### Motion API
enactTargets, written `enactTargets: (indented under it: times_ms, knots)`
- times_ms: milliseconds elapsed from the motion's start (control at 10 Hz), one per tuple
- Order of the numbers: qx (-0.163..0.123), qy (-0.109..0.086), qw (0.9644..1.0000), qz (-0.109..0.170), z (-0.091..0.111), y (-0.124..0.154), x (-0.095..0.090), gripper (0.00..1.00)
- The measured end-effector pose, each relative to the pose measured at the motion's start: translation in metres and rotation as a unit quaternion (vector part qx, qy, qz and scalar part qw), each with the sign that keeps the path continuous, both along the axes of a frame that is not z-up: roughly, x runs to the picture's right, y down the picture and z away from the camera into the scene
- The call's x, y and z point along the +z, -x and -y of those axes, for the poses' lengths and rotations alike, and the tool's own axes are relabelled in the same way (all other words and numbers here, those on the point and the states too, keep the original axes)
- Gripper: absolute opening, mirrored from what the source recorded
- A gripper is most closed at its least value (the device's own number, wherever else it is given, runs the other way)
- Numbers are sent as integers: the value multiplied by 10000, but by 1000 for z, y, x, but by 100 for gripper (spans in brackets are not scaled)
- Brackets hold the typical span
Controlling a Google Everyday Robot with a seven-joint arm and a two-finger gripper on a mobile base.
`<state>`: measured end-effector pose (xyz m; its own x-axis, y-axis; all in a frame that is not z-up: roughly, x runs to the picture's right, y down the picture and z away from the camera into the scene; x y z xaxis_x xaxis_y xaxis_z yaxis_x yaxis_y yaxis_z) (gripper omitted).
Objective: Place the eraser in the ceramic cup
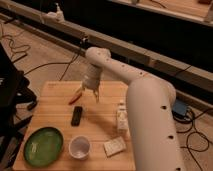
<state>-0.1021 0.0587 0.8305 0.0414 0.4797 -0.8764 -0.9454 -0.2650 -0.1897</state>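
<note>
**A:** Where's the eraser (77, 115)?
**B:** Flat on the tabletop (55, 107), between my end effector (90, 95) and the ceramic cup (79, 147).
**A:** And your grip?
**B:** Released, holding nothing, hovering just beyond it. It looks light, stiff and thin, so I'd pinch its long sides midway.

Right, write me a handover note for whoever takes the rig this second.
The gripper is open and empty, above the table, just beyond the eraser.
The eraser lies flat, left of centre, not gripped.
The cup stands upright near the front edge, in front of the eraser, and looks empty.
Done: nothing.
Left: grasp the eraser, lift it, carry it to the cup, release.
</note>
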Motion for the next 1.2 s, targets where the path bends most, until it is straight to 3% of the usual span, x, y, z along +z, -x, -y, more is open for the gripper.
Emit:
enactTargets:
  times_ms: [300,400,600,1200]
  knots:
    - [-181,197,9994,216,-14,35,23,77]
    - [-275,193,9992,223,-18,45,30,77]
    - [-440,3,9989,132,-23,70,42,77]
    - [-488,30,9988,54,-29,70,46,77]
